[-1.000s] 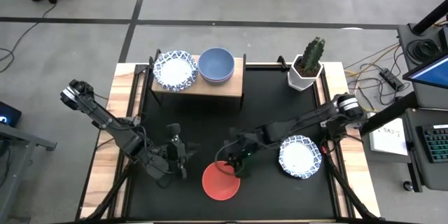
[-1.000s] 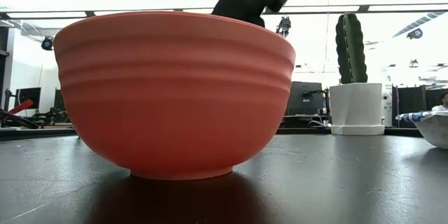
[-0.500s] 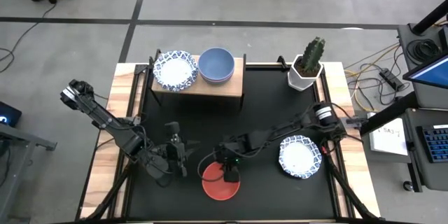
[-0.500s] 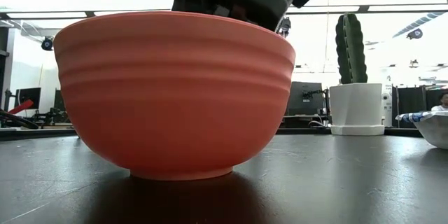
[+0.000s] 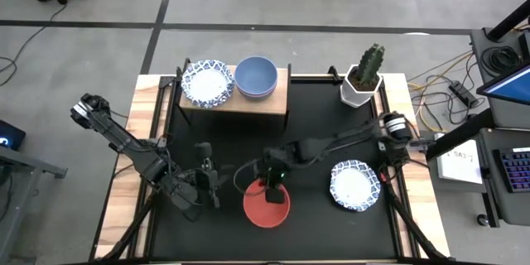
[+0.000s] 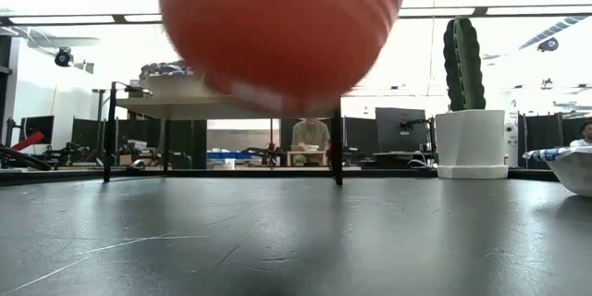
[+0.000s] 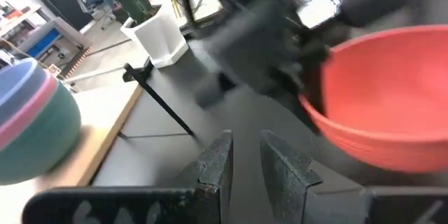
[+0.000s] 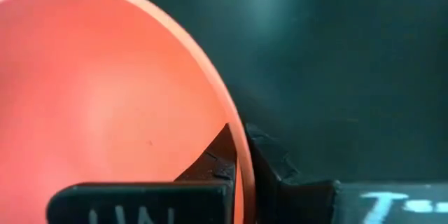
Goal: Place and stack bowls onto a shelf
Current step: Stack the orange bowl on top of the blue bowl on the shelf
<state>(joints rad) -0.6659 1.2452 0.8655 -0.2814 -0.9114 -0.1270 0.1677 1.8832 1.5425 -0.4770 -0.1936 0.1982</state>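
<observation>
Your right end effector (image 5: pixel 268 189) is clamped on the rim of the red bowl (image 5: pixel 266 208), one finger inside and one outside. Half a second ago the bowl sat on the worktop (image 5: pixel 319 145); now it hangs clear of the black mat, blurred in the low view. Your left end effector (image 5: pixel 207 174) waits just beside it, fingers (image 7: pixel 215 161) narrowly apart. The shelf (image 5: pixel 248 103) at the worktop's far edge carries a patterned white bowl (image 5: pixel 207 83) and a stack topped by a blue-grey bowl (image 5: pixel 255 76). Another patterned bowl (image 5: pixel 354 185) lies right, well in front of the cactus pot (image 5: pixel 362 85). A person (image 6: pixel 311 135) sits beyond the shelf, partly hidden.
</observation>
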